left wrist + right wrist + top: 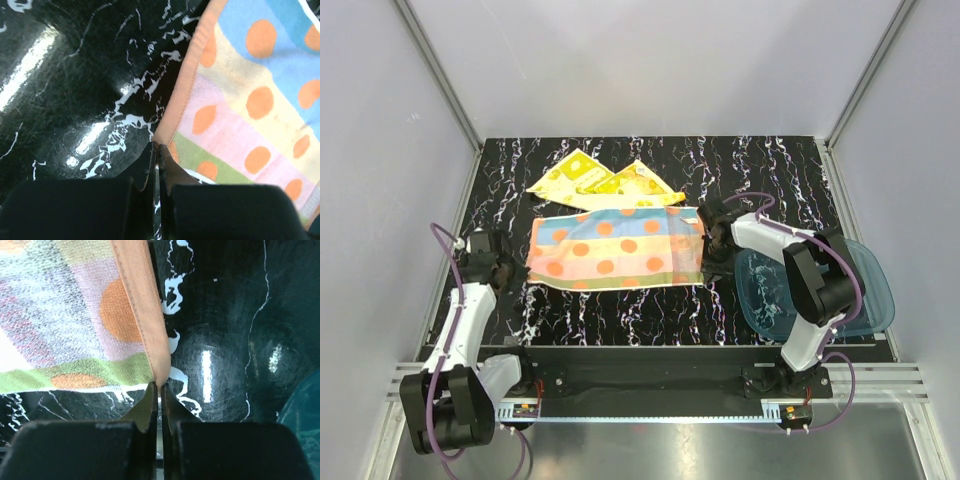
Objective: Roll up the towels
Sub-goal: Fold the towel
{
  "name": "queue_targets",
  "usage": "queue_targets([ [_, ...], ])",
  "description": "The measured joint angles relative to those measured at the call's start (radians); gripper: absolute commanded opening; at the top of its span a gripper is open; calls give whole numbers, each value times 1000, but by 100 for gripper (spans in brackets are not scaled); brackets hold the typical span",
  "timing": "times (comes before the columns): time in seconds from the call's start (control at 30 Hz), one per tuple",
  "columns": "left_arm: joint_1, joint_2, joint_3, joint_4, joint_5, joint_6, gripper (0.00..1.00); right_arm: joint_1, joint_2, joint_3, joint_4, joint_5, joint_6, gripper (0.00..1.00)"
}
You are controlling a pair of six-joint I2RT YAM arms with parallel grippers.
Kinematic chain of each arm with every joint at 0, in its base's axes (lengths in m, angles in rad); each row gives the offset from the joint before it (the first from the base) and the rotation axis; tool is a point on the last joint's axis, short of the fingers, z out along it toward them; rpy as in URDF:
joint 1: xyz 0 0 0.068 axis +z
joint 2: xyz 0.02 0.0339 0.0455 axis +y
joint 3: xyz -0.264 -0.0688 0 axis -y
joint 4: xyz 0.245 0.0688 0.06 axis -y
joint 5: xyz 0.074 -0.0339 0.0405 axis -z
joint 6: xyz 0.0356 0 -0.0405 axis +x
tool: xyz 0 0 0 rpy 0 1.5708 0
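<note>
Orange-dotted towel (615, 250) flat mid-surface, left tool (157, 148) clenched on its corner, right tool (160, 388) clenched on its hem, yellow towel (605, 180) nearer far edge

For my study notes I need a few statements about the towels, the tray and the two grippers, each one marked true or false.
1. The dotted towel lies spread flat on the table. True.
2. The yellow towel lies inside the blue tray. False: it lies on the table, behind the dotted towel.
3. The left gripper and the right gripper are each shut on a corner of the dotted towel. True.
4. The blue tray is at the left edge. False: it is at the right edge.
5. The yellow towel is rolled. False: it lies loosely folded.
</note>
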State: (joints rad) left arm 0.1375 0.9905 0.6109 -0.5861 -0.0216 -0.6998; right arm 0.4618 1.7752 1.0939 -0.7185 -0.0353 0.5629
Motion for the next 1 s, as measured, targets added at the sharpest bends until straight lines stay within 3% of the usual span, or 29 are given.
queue_targets([
  [0.2,0,-14,79,-110,99,64,0,0,-84,0,-34,-3,-6,0],
  [0.63,0,-188,225,-381,171,209,0,0,-502,-92,-100,-11,64,0],
  [1.0,0,-174,258,-458,127,268,0,0,-516,-111,-167,-6,100,0],
])
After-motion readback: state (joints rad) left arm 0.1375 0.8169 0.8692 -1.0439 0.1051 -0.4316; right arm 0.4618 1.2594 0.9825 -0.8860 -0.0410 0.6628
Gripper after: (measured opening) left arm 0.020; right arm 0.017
